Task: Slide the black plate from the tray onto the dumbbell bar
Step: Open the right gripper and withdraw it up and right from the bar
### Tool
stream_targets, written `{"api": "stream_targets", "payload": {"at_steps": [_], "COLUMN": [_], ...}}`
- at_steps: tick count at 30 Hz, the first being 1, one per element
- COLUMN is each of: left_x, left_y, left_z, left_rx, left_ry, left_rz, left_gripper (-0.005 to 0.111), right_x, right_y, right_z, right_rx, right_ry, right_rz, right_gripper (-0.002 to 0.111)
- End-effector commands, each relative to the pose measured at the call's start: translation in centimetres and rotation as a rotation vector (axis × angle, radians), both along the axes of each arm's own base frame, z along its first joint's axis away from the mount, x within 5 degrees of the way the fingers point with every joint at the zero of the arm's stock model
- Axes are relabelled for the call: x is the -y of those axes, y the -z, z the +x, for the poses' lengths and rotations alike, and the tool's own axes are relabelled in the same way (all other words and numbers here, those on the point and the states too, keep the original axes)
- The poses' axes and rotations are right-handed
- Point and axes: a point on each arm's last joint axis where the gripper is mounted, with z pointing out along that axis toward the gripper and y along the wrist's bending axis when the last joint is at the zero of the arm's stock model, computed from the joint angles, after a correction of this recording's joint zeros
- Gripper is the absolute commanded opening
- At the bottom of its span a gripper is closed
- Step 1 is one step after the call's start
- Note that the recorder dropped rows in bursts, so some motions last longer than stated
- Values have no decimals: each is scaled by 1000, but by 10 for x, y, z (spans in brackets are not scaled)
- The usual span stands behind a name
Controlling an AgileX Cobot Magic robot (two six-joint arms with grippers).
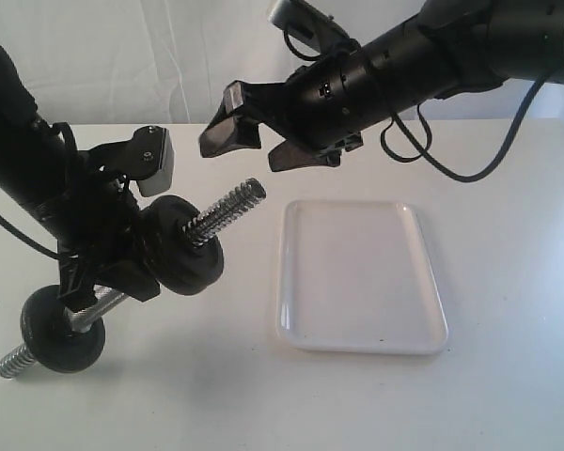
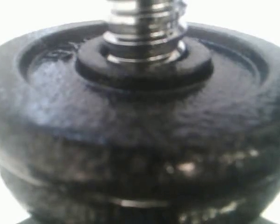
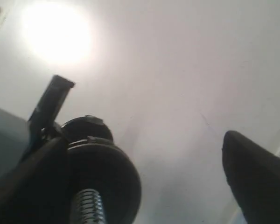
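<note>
While your left fingers point(image 1: 127, 277) hold the dumbbell bar point(image 1: 227, 207), the black plate point(image 1: 183, 252) sits on it.
You have the bar tilted at the left of the frame, its bare tip pointing up toward the middle. The black plate is just below that tip, pressed on another black disc point(image 2: 140, 186). A third disc point(image 1: 61, 329) sits at the lower left. Your right fingers point(image 1: 227, 127) hang wide apart at the upper middle. The tray point(image 1: 357, 272) lies on the bench point(image 1: 216, 395), right of the bar.

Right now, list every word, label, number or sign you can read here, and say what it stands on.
No text can be read in any view.
Tray, dumbbell bar, black discs: plain, no marking visible.
Pale specks on the right arm's housing: too small to read.
</note>
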Motion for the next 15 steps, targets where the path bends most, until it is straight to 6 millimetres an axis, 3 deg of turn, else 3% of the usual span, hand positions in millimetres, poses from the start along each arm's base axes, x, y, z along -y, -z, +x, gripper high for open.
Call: {"api": "stream_targets", "payload": {"at_steps": [1,4,7,15], "left_x": [26,26,26,26], "left_y": [-57,-57,-57,-57], "left_z": [-6,-5,-5,-2], "left_rx": [-76,-74,-71,-53], "left_ry": [-179,-186,-188,-218], "left_rz": [-479,-480,-480,-482], "left_gripper": [0,0,0,0], "right_x": [11,15,17,18], "right_y": [1,4,6,6], "right_z": [6,7,6,7], "right_rx": [43,68,80,87], "right_ry": [55,40,26,22], "right_rz": [-96,-169,-203,-218], "right_gripper": [61,36,20,5]}}
